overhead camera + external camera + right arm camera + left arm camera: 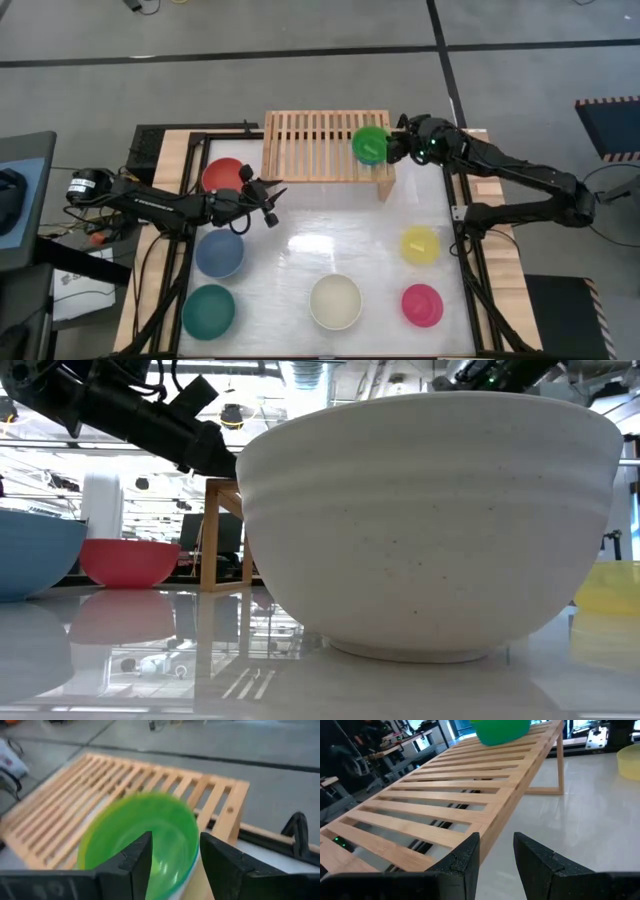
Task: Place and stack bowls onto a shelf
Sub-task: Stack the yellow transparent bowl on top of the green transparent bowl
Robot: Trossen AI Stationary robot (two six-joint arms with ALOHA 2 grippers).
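The light-wood shelf (315,150) stands at the table's far edge. The green bowl (369,145) sits on its slatted top near the right end and also shows in the left wrist view (502,731). My right gripper (397,148) is open at the bowl's right side. In its wrist view (176,862) one finger stands over the bowl's inside and the other outside the rim (194,842). A pale rim (182,884) shows under the green edge. My left gripper (272,200) hovers open by the shelf's near left corner (480,827).
On the table stand the red bowl (222,175), slate blue bowl (220,252), teal bowl (208,311), cream bowl (335,301), yellow bowl (420,243) and pink bowl (422,304). The cream bowl (430,520) fills the low view. The shelf's left slats (420,815) are bare.
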